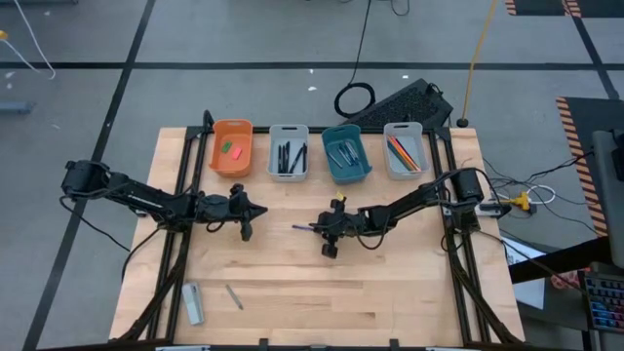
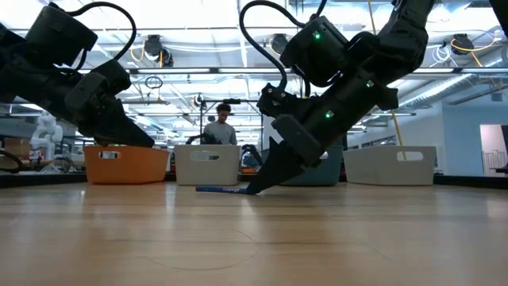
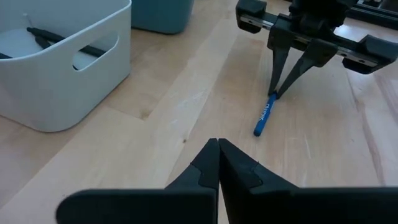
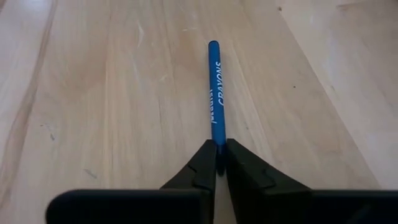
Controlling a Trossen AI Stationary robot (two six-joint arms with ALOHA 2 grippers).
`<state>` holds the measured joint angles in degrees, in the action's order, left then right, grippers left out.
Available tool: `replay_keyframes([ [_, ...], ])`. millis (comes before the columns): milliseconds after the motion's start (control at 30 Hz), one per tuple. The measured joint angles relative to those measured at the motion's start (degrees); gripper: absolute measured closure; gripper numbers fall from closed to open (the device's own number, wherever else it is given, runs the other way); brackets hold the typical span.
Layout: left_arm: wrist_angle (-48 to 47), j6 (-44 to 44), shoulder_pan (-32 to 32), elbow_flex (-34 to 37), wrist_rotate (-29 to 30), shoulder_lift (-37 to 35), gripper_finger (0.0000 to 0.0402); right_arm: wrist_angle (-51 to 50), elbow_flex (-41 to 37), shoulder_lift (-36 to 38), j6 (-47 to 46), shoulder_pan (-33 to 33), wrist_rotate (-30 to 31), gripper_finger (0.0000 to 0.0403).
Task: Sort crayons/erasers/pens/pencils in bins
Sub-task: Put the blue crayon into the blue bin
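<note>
A blue crayon (image 4: 216, 93) lies on the wooden table near its middle (image 1: 302, 227). My right gripper (image 4: 217, 149) is shut on the crayon's end nearest the arm. My left gripper (image 3: 218, 146) hovers to the crayon's left (image 1: 257, 210), shut and holding nothing. Four bins line the far edge: orange (image 1: 232, 161) with a green eraser (image 1: 226, 147) and a pink-red eraser (image 1: 235, 153), grey-white (image 1: 289, 166) with dark pens, teal (image 1: 347, 171), and grey-white (image 1: 406, 166) with orange and red sticks. My right gripper pinches the crayon's right end (image 4: 217, 142) between its two fingertips (image 2: 255, 187). The fingers slant down from the table's right side and lie along the crayon. The crayon lies flat on the table, its free end (image 3: 258, 130) pointing toward the left arm.
A grey flat object (image 1: 192, 302) and a thin pencil-like stick (image 1: 234, 296) lie near the table's front left. A person (image 2: 219, 127) stands in the room behind the bins. Bare wood spreads around the crayon.
</note>
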<state>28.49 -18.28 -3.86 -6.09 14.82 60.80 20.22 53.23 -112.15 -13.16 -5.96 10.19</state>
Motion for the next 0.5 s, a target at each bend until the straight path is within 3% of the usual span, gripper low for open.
replay_keyframes([
  [500,-0.48,0.03,-0.02,0.00,-0.21,0.00,0.0388,-1.78,-0.19,6.16,-2.65,0.09,0.09,0.0381],
])
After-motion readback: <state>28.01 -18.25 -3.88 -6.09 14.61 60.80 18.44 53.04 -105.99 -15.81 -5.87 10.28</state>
